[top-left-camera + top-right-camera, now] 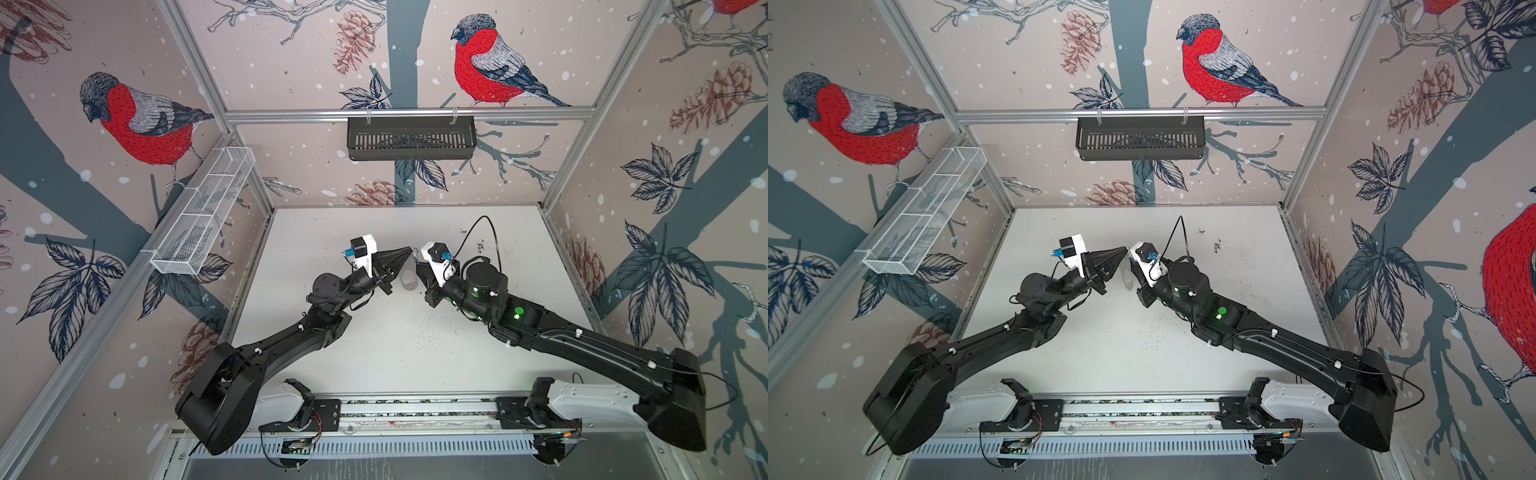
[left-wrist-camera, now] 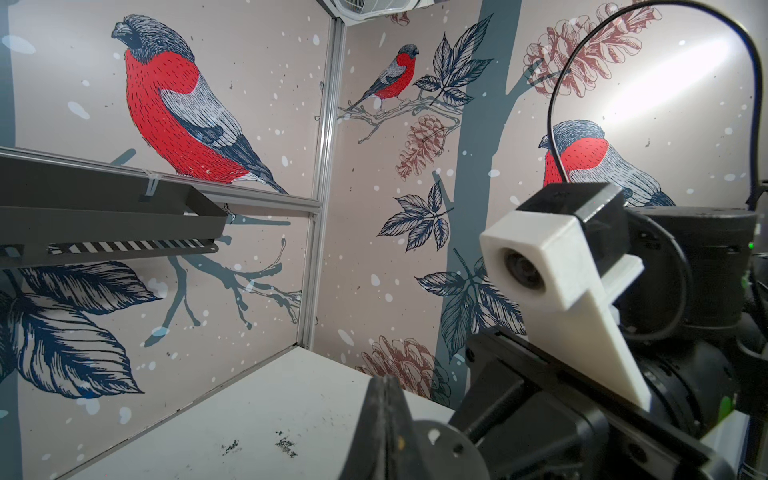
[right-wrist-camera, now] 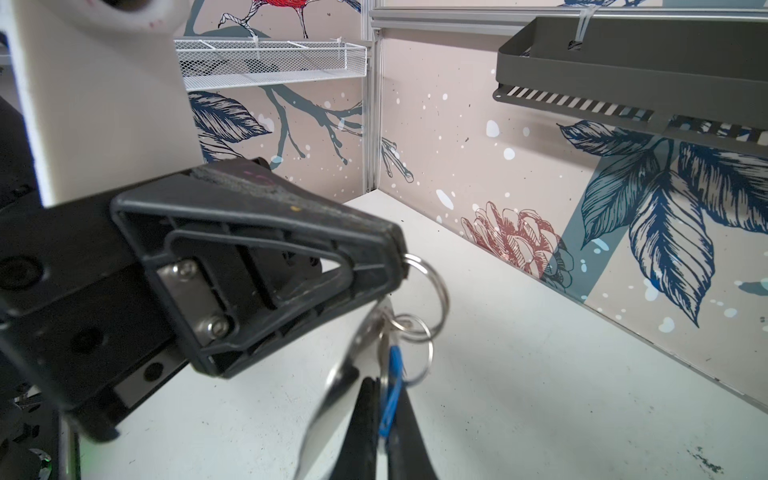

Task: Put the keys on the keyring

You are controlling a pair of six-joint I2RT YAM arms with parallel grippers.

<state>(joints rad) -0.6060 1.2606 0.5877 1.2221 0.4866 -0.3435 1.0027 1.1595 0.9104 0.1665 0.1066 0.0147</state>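
I have both arms reaching in from 7 and 5 o'clock, wrists raised, and the tips nearly meet above the middle of the table (image 1: 374, 353). The left gripper (image 1: 409, 250) points toward 3 o'clock and is pinched tight on a silver ring (image 3: 434, 286), with smaller rings linked below it. The right gripper (image 3: 384, 399) points toward 11 o'clock, closed on the key (image 3: 381, 340) at its blue tag (image 3: 394, 365), off the table.
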